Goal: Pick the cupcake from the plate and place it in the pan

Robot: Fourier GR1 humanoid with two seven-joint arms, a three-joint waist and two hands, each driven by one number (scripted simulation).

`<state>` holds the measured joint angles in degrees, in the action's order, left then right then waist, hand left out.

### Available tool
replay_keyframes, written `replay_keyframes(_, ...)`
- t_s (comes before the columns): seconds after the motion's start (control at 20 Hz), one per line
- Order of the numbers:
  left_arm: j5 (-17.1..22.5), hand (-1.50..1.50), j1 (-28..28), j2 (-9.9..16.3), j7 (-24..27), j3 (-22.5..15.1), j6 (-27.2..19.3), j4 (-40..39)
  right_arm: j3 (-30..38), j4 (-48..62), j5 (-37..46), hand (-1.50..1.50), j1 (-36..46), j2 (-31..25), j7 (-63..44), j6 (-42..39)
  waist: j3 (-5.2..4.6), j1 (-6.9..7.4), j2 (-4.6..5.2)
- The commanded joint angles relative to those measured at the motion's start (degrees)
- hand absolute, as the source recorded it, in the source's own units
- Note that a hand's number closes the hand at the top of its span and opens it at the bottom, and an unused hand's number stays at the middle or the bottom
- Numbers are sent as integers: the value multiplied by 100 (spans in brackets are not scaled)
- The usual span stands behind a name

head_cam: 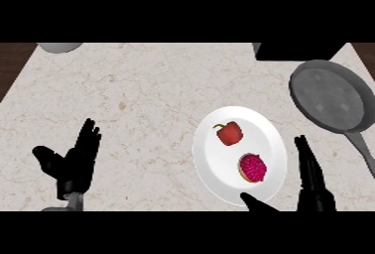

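The reach is in hand: the right hand (313,173) hovers open, fingers straight, thumb spread, with the cupcake (253,167) just left of it on the plate (219,168), beside a pepper (230,133). Next it must close round the cupcake, then carry it to the pan (330,96) ahead. The left hand (73,161) rests open.

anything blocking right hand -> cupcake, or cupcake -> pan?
Nothing visible. The right hand is open just right of the white plate, with the cupcake close by on the near half. The red pepper sits farther back on the plate, off both lines. Between plate and pan only bare counter shows.
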<state>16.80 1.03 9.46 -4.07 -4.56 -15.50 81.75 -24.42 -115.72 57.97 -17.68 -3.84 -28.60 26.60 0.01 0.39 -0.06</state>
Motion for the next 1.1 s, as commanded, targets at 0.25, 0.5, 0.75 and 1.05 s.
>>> replay_keyframes(0.25, 151, 0, 11, 88, -351, -8, 182, 78, -46, 268, 576, -150, 1027, -95, -2291, -3423, -33, 176, 47)
replay_keyframes(0.5, -94, 0, 119, -222, -249, -147, -167, 71, 582, 556, 29, -150, 2649, 288, -3078, -4928, -6, 45, 16)
replay_keyframes(0.75, -155, 0, 286, -287, -340, -283, -157, 255, 961, 1047, -212, -150, 3166, 216, -3285, -5692, -5, 30, 7)
replay_keyframes(1.05, -173, 0, 474, -192, -245, -261, -8, 303, 1034, 1522, -910, -150, 3011, 377, -3527, -6237, -4, 16, -2)
